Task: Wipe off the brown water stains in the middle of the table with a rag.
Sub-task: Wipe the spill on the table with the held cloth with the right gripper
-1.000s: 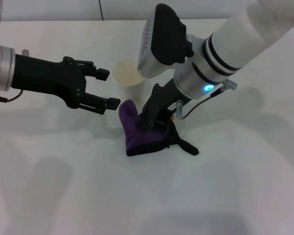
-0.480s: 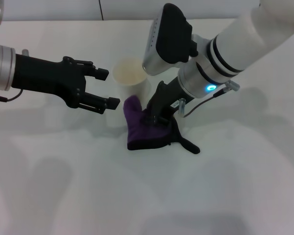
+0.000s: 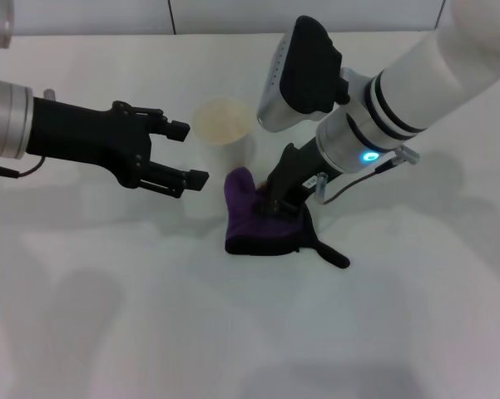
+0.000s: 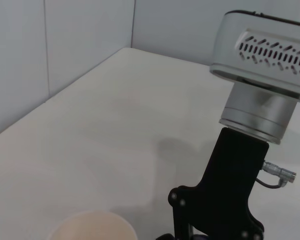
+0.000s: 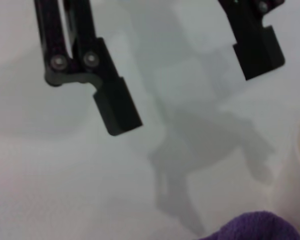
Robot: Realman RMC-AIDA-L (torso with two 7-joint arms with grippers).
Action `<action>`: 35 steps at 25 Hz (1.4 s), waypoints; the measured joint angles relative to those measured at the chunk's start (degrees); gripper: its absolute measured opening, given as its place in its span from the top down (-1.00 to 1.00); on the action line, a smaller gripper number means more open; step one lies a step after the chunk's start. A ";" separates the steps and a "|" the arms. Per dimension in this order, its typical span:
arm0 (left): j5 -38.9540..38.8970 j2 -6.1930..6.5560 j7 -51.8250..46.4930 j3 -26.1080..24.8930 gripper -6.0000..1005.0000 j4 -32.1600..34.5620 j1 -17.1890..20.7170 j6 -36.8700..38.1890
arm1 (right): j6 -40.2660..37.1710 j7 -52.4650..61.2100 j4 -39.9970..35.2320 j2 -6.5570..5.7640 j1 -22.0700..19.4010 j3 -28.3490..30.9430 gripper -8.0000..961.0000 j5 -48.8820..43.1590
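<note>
Right pincer clamps the soft purple black-edged rag mid white counter; left pincer hovers open beside it.

We find a small white label on the right gripper, but no readable text, brand, number or sign in any view. The table, the rag and the cup are plain, and the arm housings carry only vent slots and a small glowing light, with no lettering we can make out.
</note>
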 joint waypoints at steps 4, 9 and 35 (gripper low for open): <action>0.03 0.01 0.00 0.00 -0.76 0.01 0.05 -0.04 | 0.37 0.38 0.02 -0.11 -0.32 0.14 0.81 -0.31; 0.08 0.01 0.00 0.00 -0.76 -0.01 0.25 -0.04 | 0.94 1.24 0.02 -0.43 -0.51 0.19 0.81 -0.46; -0.23 0.01 0.43 0.00 -0.76 0.57 0.56 -1.53 | -4.31 3.26 -3.41 -0.15 -3.16 2.40 0.82 -4.13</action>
